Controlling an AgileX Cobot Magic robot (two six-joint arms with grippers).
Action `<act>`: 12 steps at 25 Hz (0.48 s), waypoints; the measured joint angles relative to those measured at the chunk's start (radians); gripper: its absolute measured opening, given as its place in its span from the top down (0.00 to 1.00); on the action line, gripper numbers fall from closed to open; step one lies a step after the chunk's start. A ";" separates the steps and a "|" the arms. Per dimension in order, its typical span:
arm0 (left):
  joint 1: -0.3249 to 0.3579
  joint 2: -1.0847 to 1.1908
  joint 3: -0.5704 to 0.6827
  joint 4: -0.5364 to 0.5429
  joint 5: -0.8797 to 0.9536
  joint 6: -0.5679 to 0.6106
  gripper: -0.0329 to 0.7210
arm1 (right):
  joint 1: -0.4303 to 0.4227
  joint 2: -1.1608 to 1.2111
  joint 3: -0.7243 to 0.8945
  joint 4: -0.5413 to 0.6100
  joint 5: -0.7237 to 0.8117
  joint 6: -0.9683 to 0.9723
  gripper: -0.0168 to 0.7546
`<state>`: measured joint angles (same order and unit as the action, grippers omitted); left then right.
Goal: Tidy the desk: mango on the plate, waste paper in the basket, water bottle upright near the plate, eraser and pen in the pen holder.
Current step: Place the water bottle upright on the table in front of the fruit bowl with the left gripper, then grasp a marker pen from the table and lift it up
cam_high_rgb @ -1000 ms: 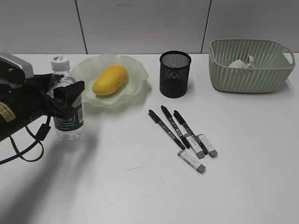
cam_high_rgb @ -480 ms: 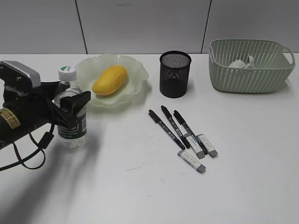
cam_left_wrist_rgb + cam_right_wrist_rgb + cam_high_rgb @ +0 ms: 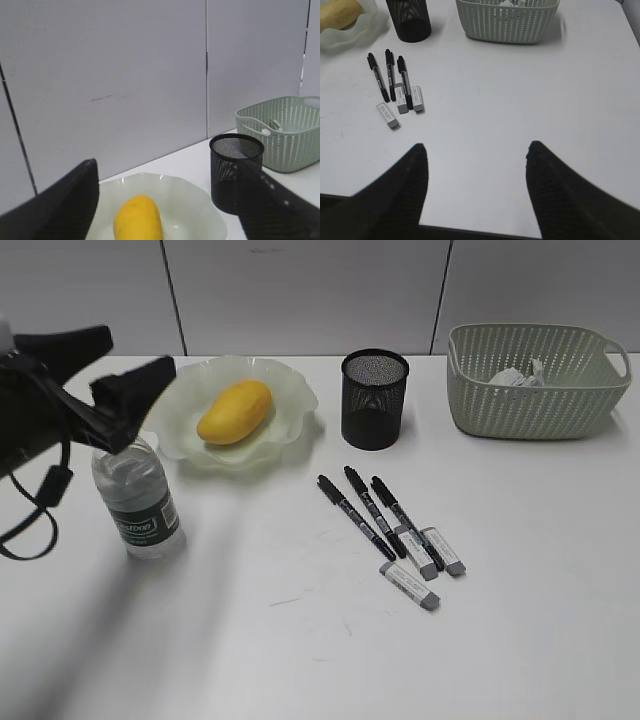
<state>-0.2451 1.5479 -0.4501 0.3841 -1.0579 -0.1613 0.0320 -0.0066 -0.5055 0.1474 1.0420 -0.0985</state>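
Observation:
The water bottle [image 3: 140, 505] stands upright on the desk [image 3: 300, 650], left of the plate [image 3: 292, 390]; its cap is hidden behind my left gripper [image 3: 138, 355], which is open and empty just above it. The mango [image 3: 236, 411] lies on the plate, also in the left wrist view [image 3: 137, 220]. The waste paper [image 3: 518, 377] lies in the basket [image 3: 540, 400]. Three pens [image 3: 372, 510] and three erasers [image 3: 420, 560] lie on the desk in front of the pen holder [image 3: 375, 400]. My right gripper [image 3: 477, 147] is open and empty over bare desk.
In the right wrist view the pens [image 3: 387, 77] and erasers [image 3: 402, 100] lie far left, with the pen holder [image 3: 410, 20] and basket [image 3: 507, 22] beyond them. The desk's front edge runs just under the right gripper. A panelled wall stands behind the desk.
My left gripper has let go of the water bottle and risen above it. The bottle stays upright beside the plate. Nothing else moved.

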 joint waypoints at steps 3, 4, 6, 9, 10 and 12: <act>-0.001 -0.258 -0.033 0.000 0.491 -0.107 0.22 | 0.000 0.000 0.000 0.000 0.000 0.000 0.35; -0.001 -0.348 -0.051 0.000 0.644 -0.128 0.24 | 0.000 0.000 0.000 0.000 0.000 0.000 0.35; -0.001 -0.524 -0.083 -0.008 0.984 -0.154 0.26 | 0.000 0.000 0.000 0.000 0.000 0.000 0.36; -0.001 -0.776 -0.113 -0.058 1.402 -0.160 0.27 | 0.000 0.000 0.000 0.000 0.000 0.000 0.36; -0.001 -0.850 -0.118 -0.081 1.526 -0.161 0.27 | 0.000 0.000 0.000 0.000 0.000 0.000 0.37; -0.001 -0.985 -0.120 -0.125 1.716 -0.159 0.28 | 0.000 0.000 -0.001 0.001 -0.002 0.000 0.37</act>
<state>-0.2461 0.5629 -0.5698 0.2591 0.6586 -0.3199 0.0320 -0.0066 -0.5067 0.1481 1.0395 -0.0985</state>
